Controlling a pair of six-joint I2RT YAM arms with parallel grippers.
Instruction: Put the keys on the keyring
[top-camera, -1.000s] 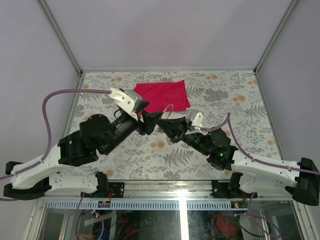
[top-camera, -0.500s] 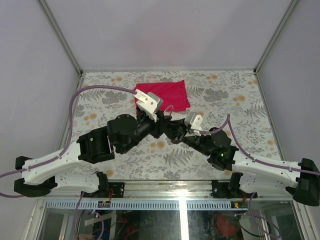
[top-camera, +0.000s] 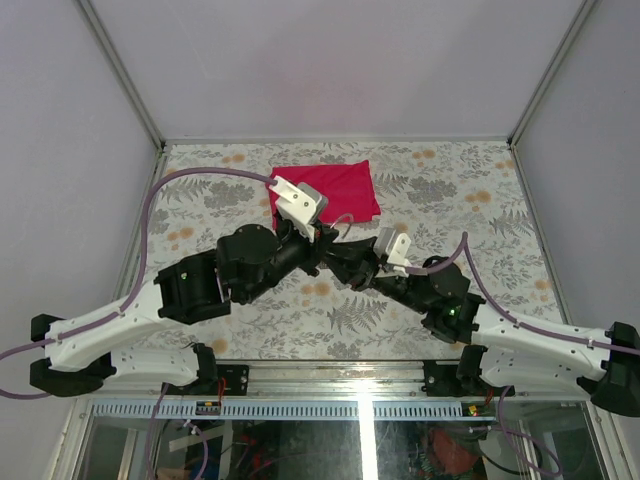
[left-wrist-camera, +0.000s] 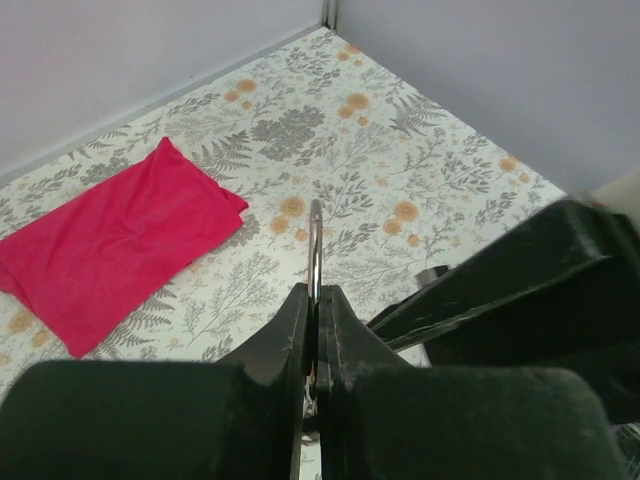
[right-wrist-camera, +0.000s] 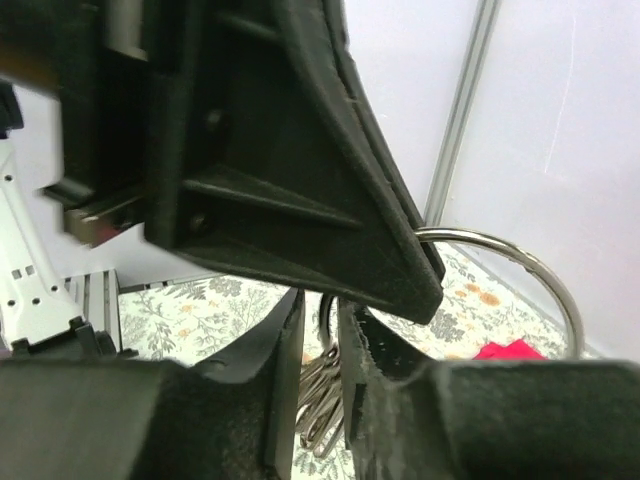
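The keyring (left-wrist-camera: 315, 235) is a thin silver wire ring held above the table, seen edge-on in the left wrist view. My left gripper (left-wrist-camera: 316, 298) is shut on its lower part. In the right wrist view the keyring (right-wrist-camera: 545, 280) arcs out past the left gripper's black finger (right-wrist-camera: 330, 200). The ring's wire runs down through the gap of my right gripper (right-wrist-camera: 320, 308), whose fingers stand a little apart around it. Several silver keys (right-wrist-camera: 335, 400) hang on the ring just below. From above, both grippers (top-camera: 322, 247) (top-camera: 340, 260) meet mid-table at the keyring (top-camera: 341, 218).
A red cloth (top-camera: 325, 190) lies flat on the floral table at the back centre, also in the left wrist view (left-wrist-camera: 110, 240). The right arm's black body (left-wrist-camera: 520, 290) sits close to the left gripper's right side. Walls enclose the table on three sides.
My left arm swung in toward the right gripper and its jaws closed onto the keyring. The right gripper's jaws, shut on the ring before, have parted slightly.
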